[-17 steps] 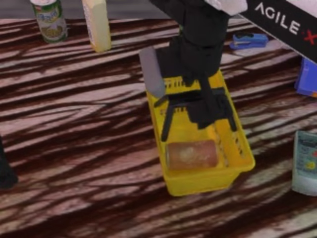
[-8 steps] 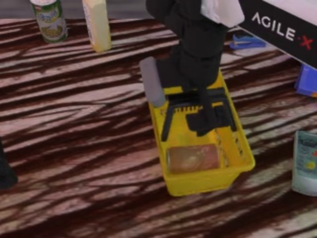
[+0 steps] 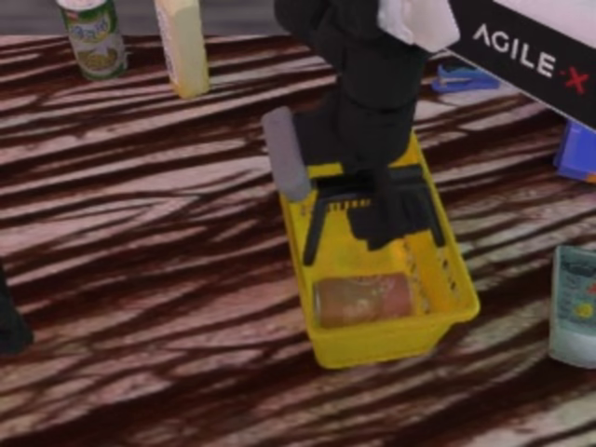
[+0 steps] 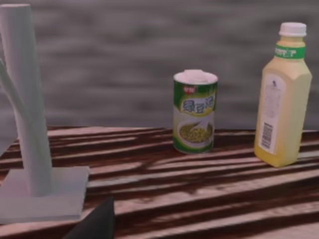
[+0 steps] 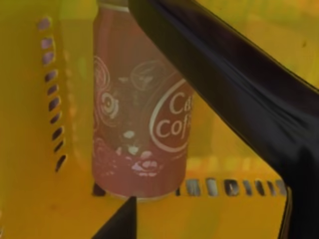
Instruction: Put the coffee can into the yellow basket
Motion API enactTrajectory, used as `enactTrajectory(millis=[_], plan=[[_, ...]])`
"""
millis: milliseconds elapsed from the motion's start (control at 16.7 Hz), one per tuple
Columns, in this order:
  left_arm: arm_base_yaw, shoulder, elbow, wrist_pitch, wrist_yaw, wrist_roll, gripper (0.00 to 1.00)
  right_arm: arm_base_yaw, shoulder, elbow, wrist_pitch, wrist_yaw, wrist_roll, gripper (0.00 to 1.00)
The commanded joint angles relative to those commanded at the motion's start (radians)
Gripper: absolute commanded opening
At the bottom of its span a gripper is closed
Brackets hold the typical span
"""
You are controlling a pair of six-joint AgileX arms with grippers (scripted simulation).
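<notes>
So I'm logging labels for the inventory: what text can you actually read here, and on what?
"AGILE X": white letters on the right arm, top view.
"Ca" over "cof", cut off by a gripper finger: coffee can lying in the yellow basket.
Green-and-white can: characters too blurred to read.
Yellow bottle: barcode only, label unreadable.

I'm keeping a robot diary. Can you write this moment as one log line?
coffee can: lying in yellow basket | right gripper: above basket, released | left arm: parked

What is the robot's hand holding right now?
Nothing. The coffee can lies loose in the yellow basket; the right gripper hangs above it, open. The left arm is parked.
</notes>
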Motion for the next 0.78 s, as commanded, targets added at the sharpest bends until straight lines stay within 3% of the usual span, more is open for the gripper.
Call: enactTrajectory(millis=[540,780], plan=[[0.000,0.000,0.000,0.000,0.000,0.000,1.00,0.000,0.000,0.000,0.000,0.000,0.000,0.02],[0.000,0.000,0.000,0.000,0.000,0.000,1.00,0.000,0.000,0.000,0.000,0.000,0.000,0.00]])
